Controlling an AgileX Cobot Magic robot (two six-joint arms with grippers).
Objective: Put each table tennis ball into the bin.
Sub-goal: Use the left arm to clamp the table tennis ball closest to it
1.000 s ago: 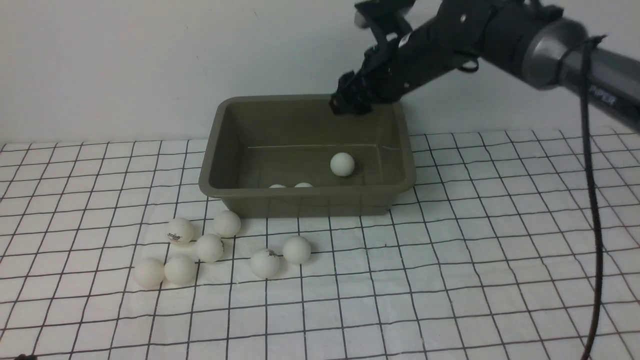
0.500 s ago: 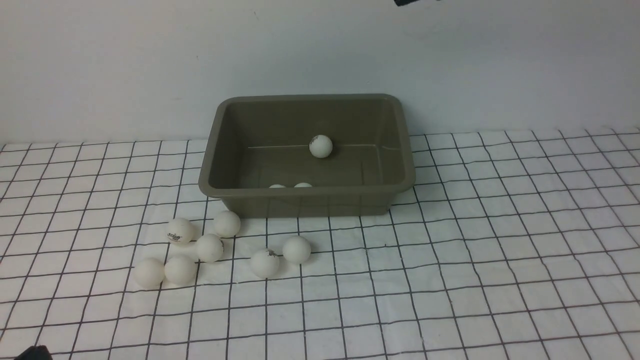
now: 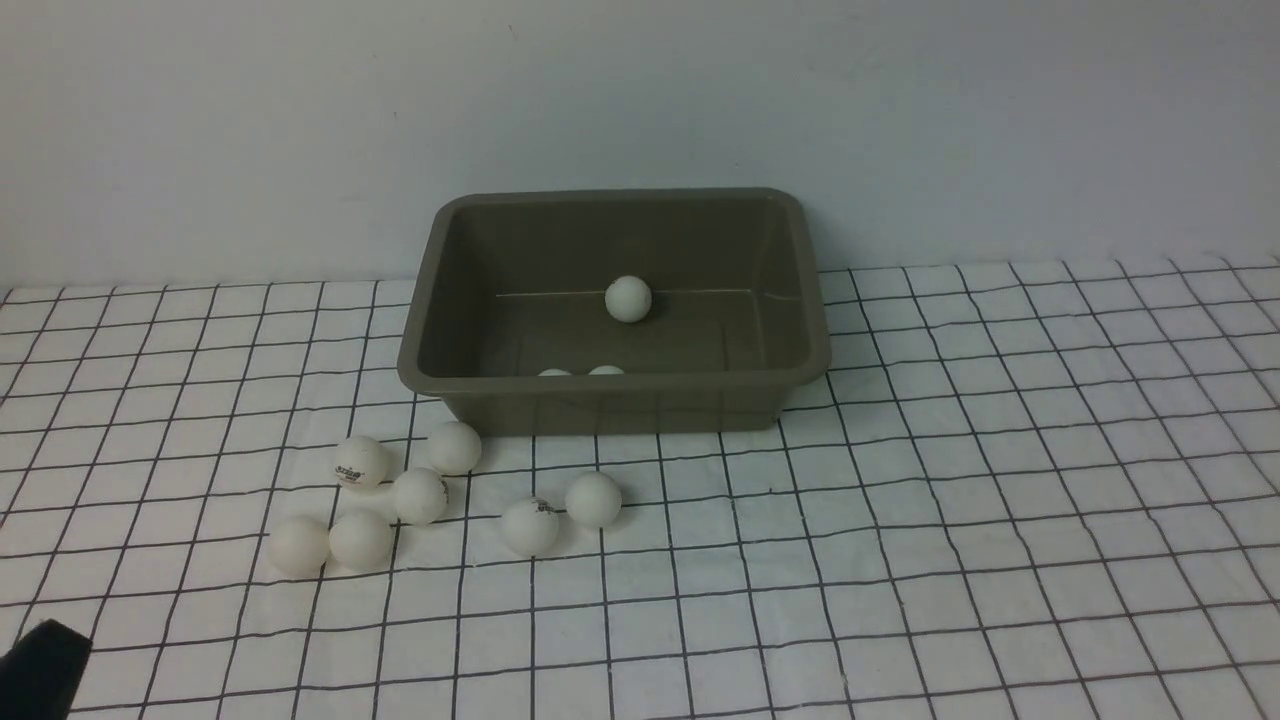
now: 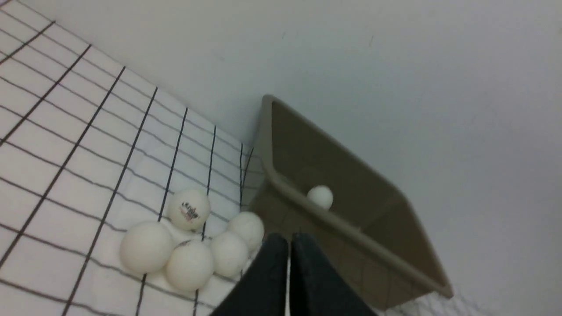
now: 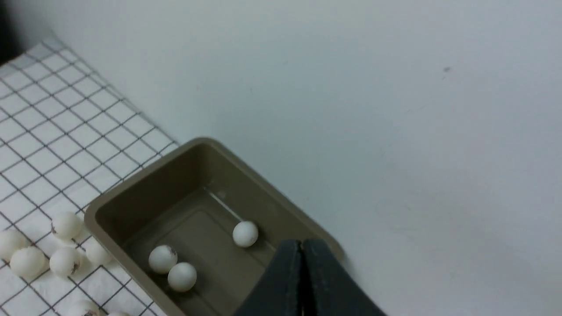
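Observation:
The olive-grey bin (image 3: 420, 375) stands at the back middle of the cloth. Three table tennis balls lie inside it: one by the back wall (image 3: 628, 298) and two against the front wall (image 3: 554, 373). Several more balls lie on the cloth before the bin's front left corner, in a cluster (image 3: 419, 495) and a pair (image 3: 530, 526). My left gripper (image 4: 289, 239) is shut and empty, well above the cloth and well short of the cluster (image 4: 189, 264). High up, away from the bin's far corner, my right gripper (image 5: 301, 245) is shut and empty; the three binned balls (image 5: 245, 233) show in its wrist view. It is out of the front view.
A white cloth with a black grid (image 3: 900, 520) covers the table, ending at a plain wall right behind the bin. A black piece of my left arm (image 3: 40, 665) pokes into the bottom left corner of the front view.
The right arm, over the bin's back right corner a second ago, has lifted out of the front view. The loose ball rolled back and left. The left arm has crept into the bottom left corner.

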